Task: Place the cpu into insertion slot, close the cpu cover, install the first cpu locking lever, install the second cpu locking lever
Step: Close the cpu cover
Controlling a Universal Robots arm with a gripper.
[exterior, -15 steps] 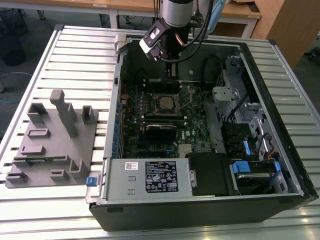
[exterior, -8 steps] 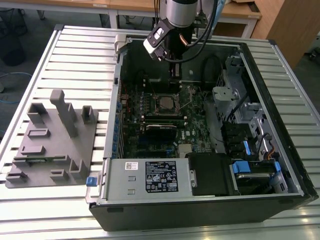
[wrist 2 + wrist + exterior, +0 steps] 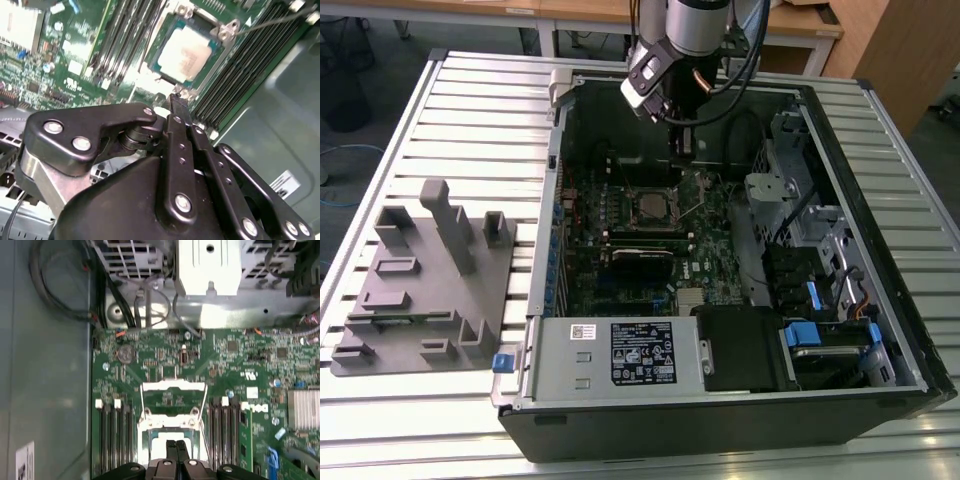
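My gripper [image 3: 683, 157] hangs inside the open computer case [image 3: 720, 425], low over the green board [image 3: 620, 290]. My two fingers [image 3: 175, 132] are pressed together, and I see nothing between them. In both wrist views their tip is over one edge of the socket. I cannot tell if it touches anything there.

The chip [image 3: 189, 50] lies flat in the socket with its silver-grey top up. In the exterior view it is the small square in the middle of the board, near my gripper.

The cover [image 3: 173, 386] is open. In the first wrist view it is swung away from the socket, on the side far from my fingers, and the green board shows through its square window. A thin wire lever [image 3: 141, 407] runs along each side of the cover. Long dark memory slots [image 3: 114, 432] lie on both sides of the socket.

In the exterior view the case lies on a ribbed metal table [image 3: 470, 110]. A silver box with a white label [image 3: 620, 355] sits inside the case, well apart from my gripper. On the exterior view's left a grey plastic holder [image 3: 420, 280] stands on the table, just beside the case.
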